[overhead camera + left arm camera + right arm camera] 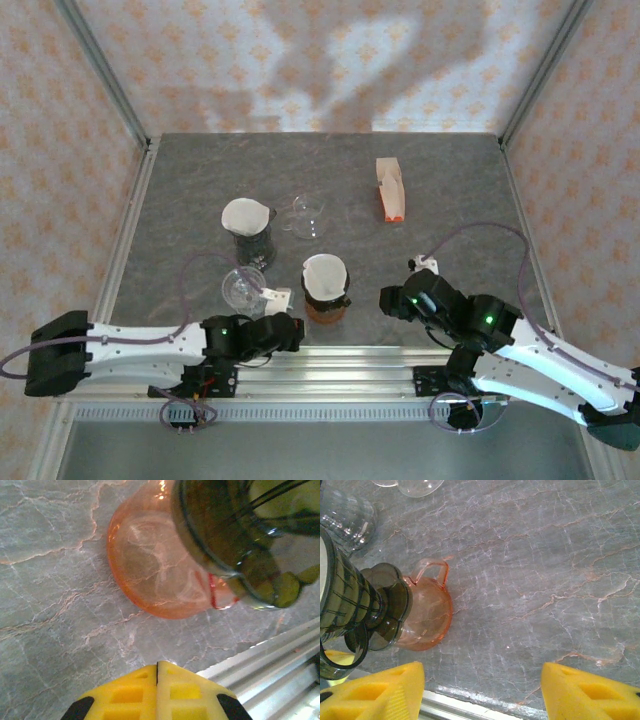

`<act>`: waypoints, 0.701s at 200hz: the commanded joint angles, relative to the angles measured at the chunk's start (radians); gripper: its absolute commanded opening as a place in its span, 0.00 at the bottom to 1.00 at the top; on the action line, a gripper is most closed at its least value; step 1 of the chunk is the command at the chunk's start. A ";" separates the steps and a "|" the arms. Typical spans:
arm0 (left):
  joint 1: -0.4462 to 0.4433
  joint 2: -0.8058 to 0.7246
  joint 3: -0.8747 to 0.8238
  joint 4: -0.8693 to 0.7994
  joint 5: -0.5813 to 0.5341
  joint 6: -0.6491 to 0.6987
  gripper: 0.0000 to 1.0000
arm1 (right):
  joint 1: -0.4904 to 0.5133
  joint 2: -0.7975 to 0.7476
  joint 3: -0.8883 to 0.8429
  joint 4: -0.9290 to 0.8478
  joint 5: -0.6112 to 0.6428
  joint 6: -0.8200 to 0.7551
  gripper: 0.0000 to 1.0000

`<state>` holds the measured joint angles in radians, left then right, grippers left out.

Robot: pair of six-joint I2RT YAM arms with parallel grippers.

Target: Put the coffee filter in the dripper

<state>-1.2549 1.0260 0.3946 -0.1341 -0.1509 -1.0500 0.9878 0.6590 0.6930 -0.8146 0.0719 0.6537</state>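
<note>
My left gripper (157, 672) is pressed together at the bottom of its wrist view, the yellow pads meeting along one seam, and I can see nothing pinched between them. Just above it in that frame sits the orange glass server (150, 575), with the smoky dark dripper (225, 535) stacked on top toward the upper right. From overhead, the white coffee filter (325, 275) lies in the mouth of that dripper at lower centre, and I judge it to be seated, though I cannot tell how deep it sits. My right gripper (481, 672) is spread wide, one pad at each lower corner of its view and bare table (545, 580) between them, while the server and dripper stand at the left of that frame. The chief risk, as I read it, is the stack: a dripper resting loose on a round server looks top-heavy, and my shut left gripper is near its base, so a careless sideways swing could tip it or shake the filter loose. A clear glass (243, 287) stands just left of the stack, so a wide left-arm motion could catch that too. If the filter sits crooked, poking at it with closed pads would likely crumple it.
</note>
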 commanded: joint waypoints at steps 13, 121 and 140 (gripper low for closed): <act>-0.003 0.030 -0.030 0.178 -0.053 -0.015 0.00 | 0.004 -0.022 0.021 0.014 0.037 -0.027 0.63; 0.053 0.089 -0.086 0.295 -0.062 -0.085 0.00 | 0.003 -0.063 0.013 0.030 0.040 -0.040 0.63; 0.072 0.116 -0.105 0.364 -0.043 -0.095 0.00 | 0.004 -0.068 0.010 0.032 0.045 -0.040 0.63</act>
<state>-1.2030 1.1118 0.3222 0.1429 -0.1692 -1.1118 0.9878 0.6079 0.6930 -0.7918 0.0742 0.6270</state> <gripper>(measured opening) 0.051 0.629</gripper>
